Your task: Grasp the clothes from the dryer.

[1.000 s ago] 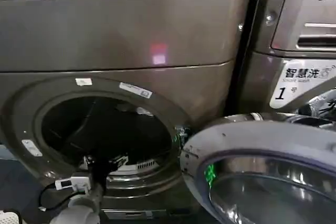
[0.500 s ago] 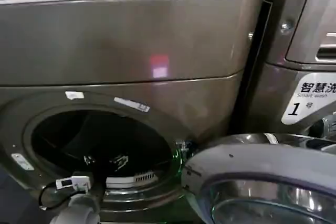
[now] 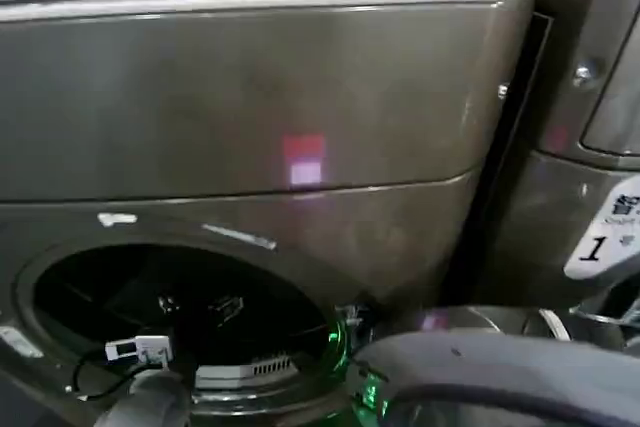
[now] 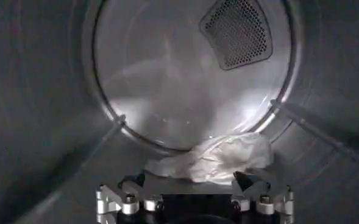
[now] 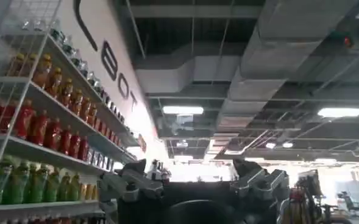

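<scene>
Glossy brushed-metal dryer (image 3: pixel 260 97); soft, wrinkled white cloth clothes (image 4: pixel 213 159) inside.

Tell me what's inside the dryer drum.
The clothes, a crumpled white piece, lie on the drum floor of the dryer, just beyond the open left gripper. Anything beneath the fabric is hidden.

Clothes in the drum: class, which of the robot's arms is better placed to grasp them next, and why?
The left. Its gripper is inside the dryer, open, with the clothes lying on the drum floor just ahead of its fingertips. The right gripper points up at the ceiling, away from the machine.
</scene>
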Controlling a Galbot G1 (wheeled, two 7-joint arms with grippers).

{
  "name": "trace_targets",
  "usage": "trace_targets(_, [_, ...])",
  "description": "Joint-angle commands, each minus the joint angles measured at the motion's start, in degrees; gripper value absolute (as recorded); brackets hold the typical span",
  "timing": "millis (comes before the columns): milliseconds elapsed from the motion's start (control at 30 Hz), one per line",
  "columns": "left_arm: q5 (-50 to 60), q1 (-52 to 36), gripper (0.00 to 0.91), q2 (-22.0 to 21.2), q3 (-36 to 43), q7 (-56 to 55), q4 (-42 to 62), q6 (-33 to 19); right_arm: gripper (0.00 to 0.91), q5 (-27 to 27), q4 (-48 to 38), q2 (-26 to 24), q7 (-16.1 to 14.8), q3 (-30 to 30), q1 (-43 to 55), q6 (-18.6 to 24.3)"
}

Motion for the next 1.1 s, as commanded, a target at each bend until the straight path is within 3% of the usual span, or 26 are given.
trace_targets(33, [0.1, 0.0, 0.907, 0.0, 0.0, 0.0, -0.1, 2.8, 0.907, 0.0, 0.0, 0.0, 0.0, 0.0, 0.0, 0.0])
trace_targets(733, [1.3, -1.2, 0.907, -0.2, 0.1, -0.6, 0.6, 2.8, 0.907, -0.1, -0.6, 0.0, -0.1, -0.2, -0.2, 1.6])
trace_targets(1100, [1.3, -13.7, 0.907, 0.4, -0.9, -1.8, 8.6, 2.8, 0.907, 0.0, 0.0, 0.0, -0.1, -0.8, 0.1, 1.8])
